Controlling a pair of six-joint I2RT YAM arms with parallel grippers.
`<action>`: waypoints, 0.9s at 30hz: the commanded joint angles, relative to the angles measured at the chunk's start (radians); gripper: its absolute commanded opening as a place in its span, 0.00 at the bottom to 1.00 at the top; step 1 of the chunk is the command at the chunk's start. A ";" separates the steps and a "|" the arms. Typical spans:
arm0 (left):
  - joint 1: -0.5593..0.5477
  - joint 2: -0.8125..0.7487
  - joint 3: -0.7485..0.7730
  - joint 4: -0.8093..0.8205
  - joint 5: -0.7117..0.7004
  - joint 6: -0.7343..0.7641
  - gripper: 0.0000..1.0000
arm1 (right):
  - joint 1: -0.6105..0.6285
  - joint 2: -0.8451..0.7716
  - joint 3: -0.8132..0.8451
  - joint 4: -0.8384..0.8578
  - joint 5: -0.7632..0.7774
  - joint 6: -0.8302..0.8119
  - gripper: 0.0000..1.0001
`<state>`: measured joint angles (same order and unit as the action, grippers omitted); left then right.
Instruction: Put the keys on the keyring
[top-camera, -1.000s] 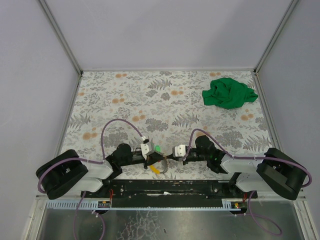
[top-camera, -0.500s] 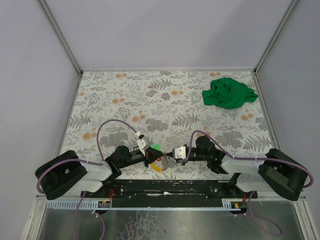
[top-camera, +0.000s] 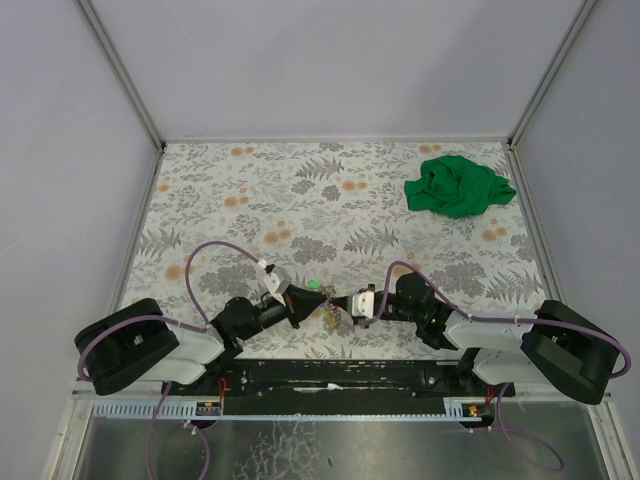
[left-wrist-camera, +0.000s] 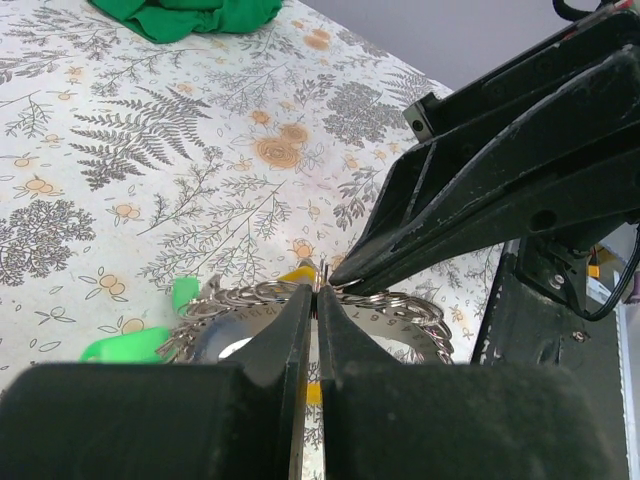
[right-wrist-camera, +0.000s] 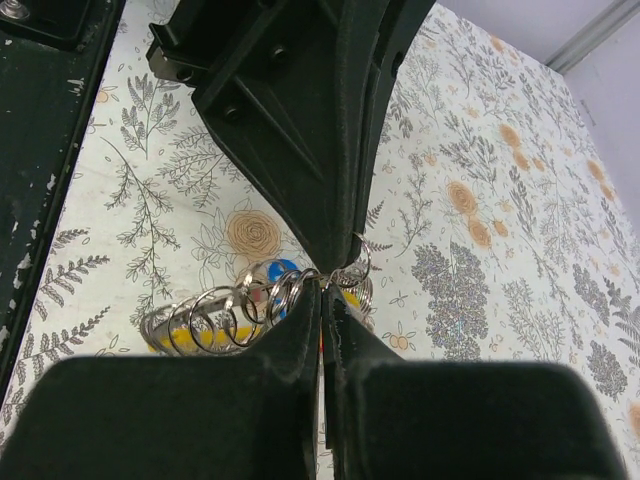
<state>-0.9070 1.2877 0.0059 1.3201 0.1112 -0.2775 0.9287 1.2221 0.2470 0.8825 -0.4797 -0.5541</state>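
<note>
Your left gripper (top-camera: 303, 297) and right gripper (top-camera: 343, 303) meet tip to tip low over the floral tabletop (top-camera: 230, 200), and the keyring (top-camera: 330, 316) sits right between them

In the left wrist view, your left gripper (left-wrist-camera: 315, 300) has its fingers (left-wrist-camera: 285, 340) pressed together with no gap. A thin bit of wire stands up at their tips, so they look to be pinching the keyring (left-wrist-camera: 395, 302), whose silvery coils fan out just past the tips and to both sides. The green-tagged key (left-wrist-camera: 130, 346) lies just left of those fingers, touching the coils, and a yellow tag (left-wrist-camera: 298, 272) shows just beyond the tips

In the right wrist view, your right gripper (right-wrist-camera: 322, 295) is also pressed together, and the chain of rings runs up to its tips, so it too looks clamped on the wire. The loops trail off to its left, with a blue tag (right-wrist-camera: 283, 272) behind them

The green cloth (top-camera: 458, 186) lies crumpled well beyond your right gripper, far from both
</note>
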 joint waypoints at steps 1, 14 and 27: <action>-0.004 0.019 -0.003 0.221 -0.113 -0.022 0.00 | 0.027 -0.006 -0.009 -0.002 -0.046 0.010 0.00; -0.006 0.063 -0.031 0.251 -0.097 -0.046 0.12 | 0.026 -0.124 0.031 -0.152 0.097 -0.089 0.00; 0.050 -0.118 0.034 -0.155 0.128 0.080 0.30 | 0.025 -0.189 0.116 -0.354 0.093 -0.172 0.00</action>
<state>-0.8860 1.2518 0.0074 1.3426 0.1352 -0.2741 0.9436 1.0534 0.3012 0.5713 -0.4000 -0.6872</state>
